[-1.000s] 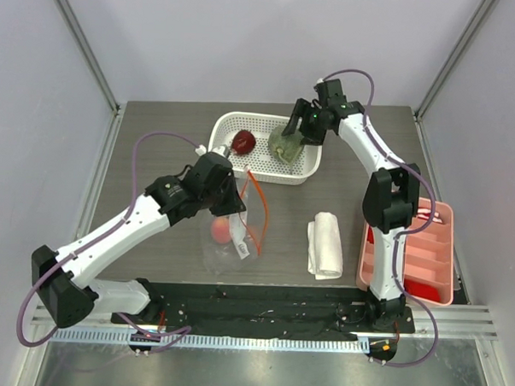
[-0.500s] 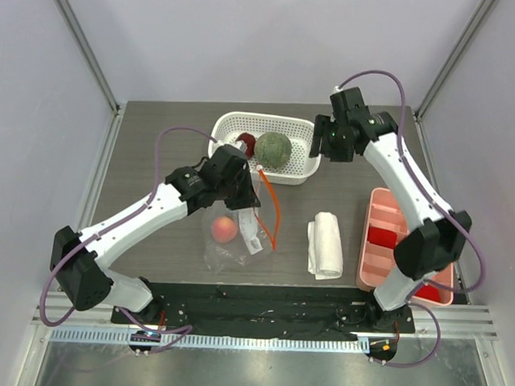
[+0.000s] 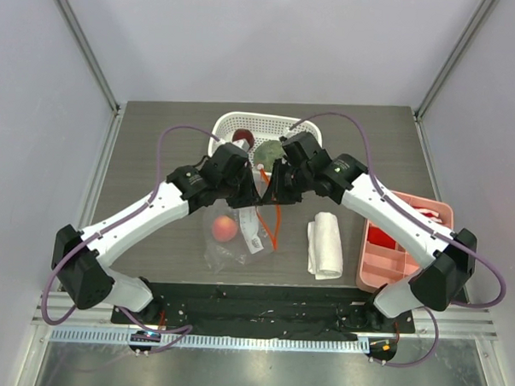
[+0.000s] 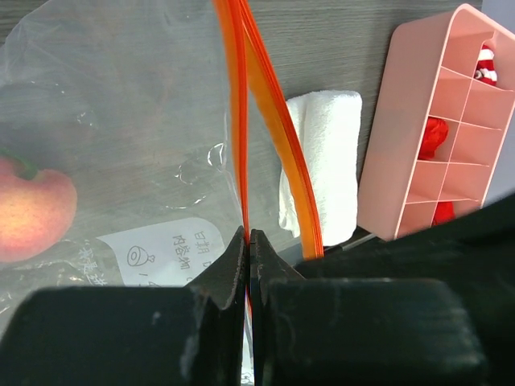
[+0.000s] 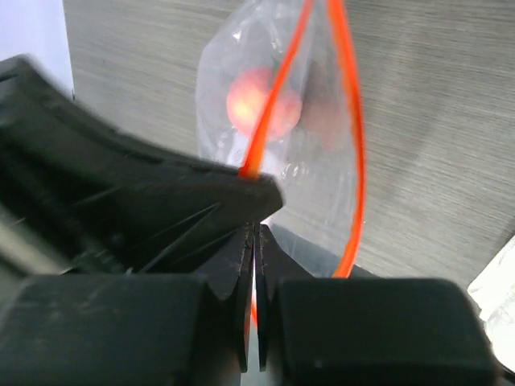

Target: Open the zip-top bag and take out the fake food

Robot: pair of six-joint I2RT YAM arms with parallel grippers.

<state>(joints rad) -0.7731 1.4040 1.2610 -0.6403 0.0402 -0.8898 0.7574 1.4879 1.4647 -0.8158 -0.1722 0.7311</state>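
The left gripper pinches the mouth of the bag (image 3: 231,247) and the right one is closing beside it at mid-table, in front of the basket (image 3: 304,135).

The left gripper (image 4: 249,241) is closed on one side of the orange zip strip (image 4: 278,137). The right gripper (image 5: 255,241) has its jaws almost together beside the strip, and the mouth gapes in a loop. Inside the bag lies the pink fruit (image 3: 225,228), beside the white label (image 4: 165,249). The basket holds the green ball (image 3: 268,151) and the dark red fruit (image 3: 241,139), both partly hidden by the arms and a cable. A cloth (image 3: 325,245) lies right of the bag, and beyond it a pink tray (image 4: 386,145) holds red blocks (image 4: 433,137). The right arm crosses the tray. The right wrist view is blurred, and the left wrist view cuts the fruit off at its edge.
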